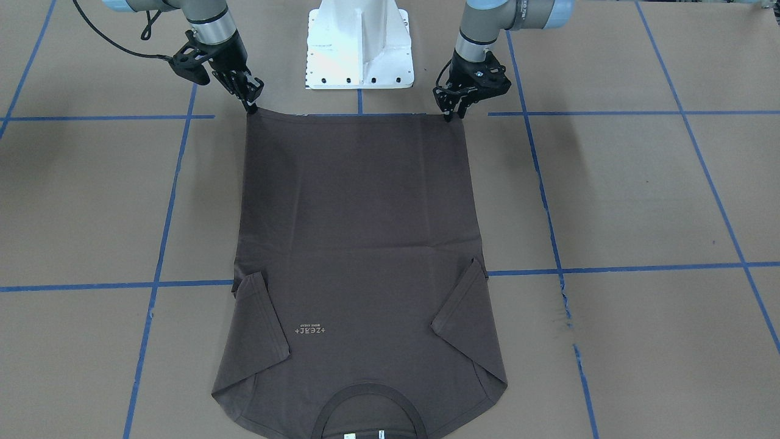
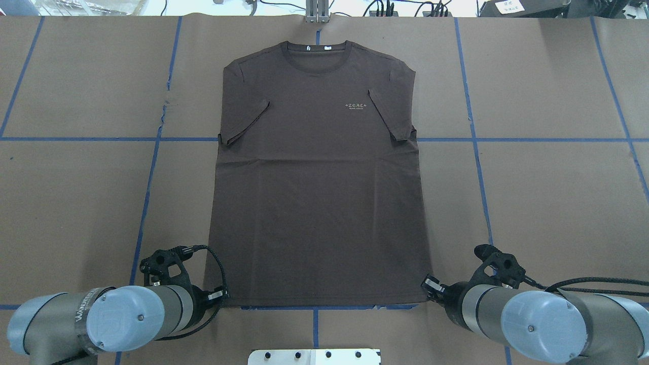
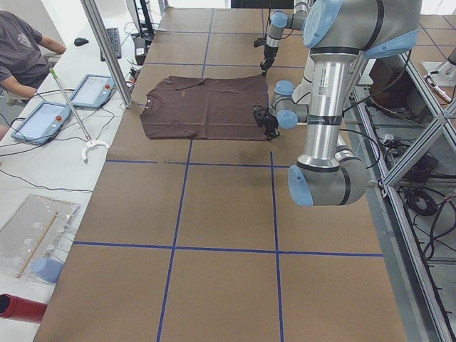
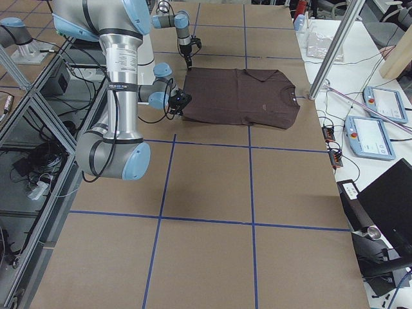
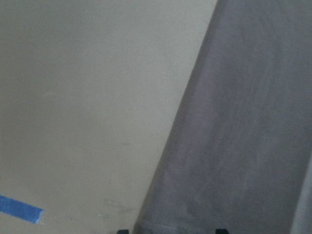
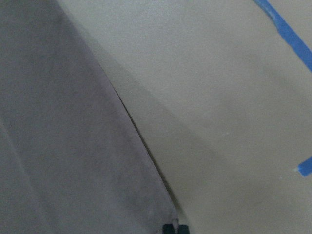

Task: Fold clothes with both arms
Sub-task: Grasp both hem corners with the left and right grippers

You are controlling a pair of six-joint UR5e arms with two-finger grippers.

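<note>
Where smooth brown paper (image 1: 640, 195) lies: one T-shirt (image 1: 359, 201), dark grey-brown knit, flat, face up, sleeves (image 1: 262, 317) folded inward, ribbed round collar (image 1: 372, 390) farthest from me. My left gripper (image 1: 452, 113): black jaws spread astride one hem corner. My right gripper (image 1: 250, 108): tips pressed together, pinching the other hem corner.

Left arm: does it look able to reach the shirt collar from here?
Probably, but at a stretch. Nothing blocks the way: the T-shirt lies flat, sleeves folded in. Yet the left gripper sits at the near hem corner, and the collar is at the shirt's far end.
</note>
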